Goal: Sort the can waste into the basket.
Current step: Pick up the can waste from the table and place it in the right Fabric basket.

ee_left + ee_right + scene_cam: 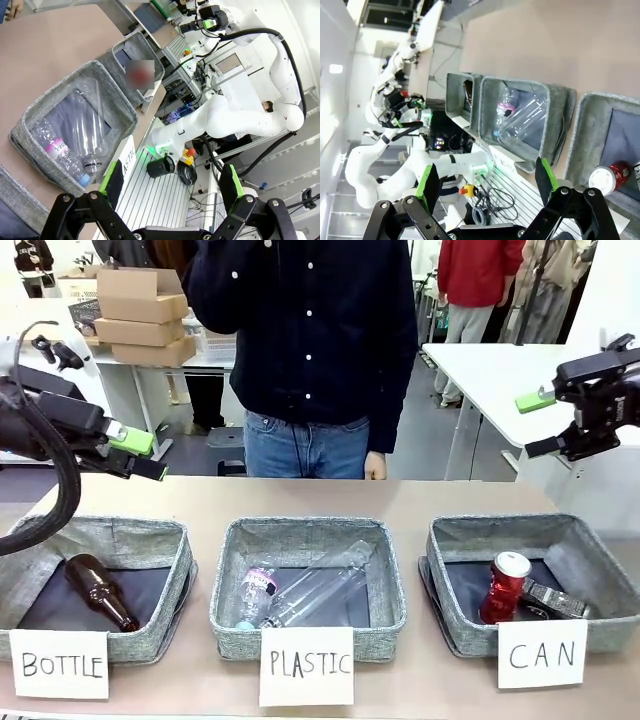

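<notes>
Three grey fabric bins in a row along the near edge of the table (300,495), narrow gaps between them, a broad bare strip of tabletop behind them up to the person (305,340) standing at the far side. Left gripper (140,455) hanging above the far left corner, fingers pointing inward, jaws wide apart and holding nothing; same spread in its wrist view (170,182). Right gripper (540,425) raised high beyond the right edge, well clear of the bins, jaws likewise spread and empty, also seen in its wrist view (485,180). Count: one brown glass bottle (100,591) lying in the BOTTLE bin (150,535); clear plastic bottles (300,595) lying in the PLASTIC bin (300,535), exact number hard to tell; two cans in the basket (600,550) carded CAN, the red can (505,587) upright, the silvery-grey can (555,600) lying just beside it to the right, touching or nearly so. Three white cards, one against each bin's front
</notes>
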`<move>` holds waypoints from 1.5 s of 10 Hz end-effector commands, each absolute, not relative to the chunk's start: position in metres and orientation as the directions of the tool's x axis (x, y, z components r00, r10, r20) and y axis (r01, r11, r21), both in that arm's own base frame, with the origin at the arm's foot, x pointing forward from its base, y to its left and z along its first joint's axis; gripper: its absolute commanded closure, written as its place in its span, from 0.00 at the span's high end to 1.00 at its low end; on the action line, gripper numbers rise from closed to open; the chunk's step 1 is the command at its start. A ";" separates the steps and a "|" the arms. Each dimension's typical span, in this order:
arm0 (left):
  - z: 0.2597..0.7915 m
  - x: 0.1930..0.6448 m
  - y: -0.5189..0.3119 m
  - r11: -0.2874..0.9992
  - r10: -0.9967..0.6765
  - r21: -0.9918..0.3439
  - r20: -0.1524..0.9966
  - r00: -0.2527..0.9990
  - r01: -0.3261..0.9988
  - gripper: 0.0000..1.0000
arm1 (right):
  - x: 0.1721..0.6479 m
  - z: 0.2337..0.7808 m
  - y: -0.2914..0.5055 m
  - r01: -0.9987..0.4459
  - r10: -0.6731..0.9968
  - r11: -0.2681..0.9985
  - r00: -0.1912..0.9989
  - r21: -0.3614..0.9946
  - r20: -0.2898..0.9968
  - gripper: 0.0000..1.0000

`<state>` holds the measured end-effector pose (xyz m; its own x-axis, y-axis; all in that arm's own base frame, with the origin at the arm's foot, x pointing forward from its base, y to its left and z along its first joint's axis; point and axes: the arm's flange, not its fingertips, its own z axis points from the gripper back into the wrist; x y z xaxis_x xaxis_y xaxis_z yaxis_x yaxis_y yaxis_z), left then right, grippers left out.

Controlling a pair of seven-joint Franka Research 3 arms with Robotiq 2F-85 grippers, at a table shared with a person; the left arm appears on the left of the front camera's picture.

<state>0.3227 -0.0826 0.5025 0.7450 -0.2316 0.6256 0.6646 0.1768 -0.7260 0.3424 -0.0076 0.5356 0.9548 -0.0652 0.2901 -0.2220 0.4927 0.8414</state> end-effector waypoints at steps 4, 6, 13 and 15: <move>0.502 0.319 -0.085 0.161 -0.212 -0.735 0.626 0.750 0.659 1.00 | 0.342 0.537 -0.010 -0.250 -0.044 0.499 0.949 0.830 0.312 1.00; 0.502 0.319 -0.085 0.161 -0.212 -0.735 0.626 0.750 0.659 1.00 | 0.342 0.537 -0.010 -0.250 -0.044 0.499 0.949 0.830 0.312 1.00; 0.502 0.319 -0.085 0.161 -0.212 -0.735 0.626 0.750 0.659 1.00 | 0.342 0.537 -0.010 -0.250 -0.044 0.499 0.949 0.830 0.312 1.00; 0.502 0.319 -0.085 0.161 -0.212 -0.735 0.626 0.750 0.659 1.00 | 0.342 0.537 -0.010 -0.250 -0.044 0.499 0.949 0.830 0.312 1.00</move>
<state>0.3227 -0.0826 0.5025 0.7450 -0.2316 0.6256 0.6646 0.1767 -0.7260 0.3425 -0.0079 0.5366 0.9542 -0.0651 0.2919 -0.2236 0.4927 0.8410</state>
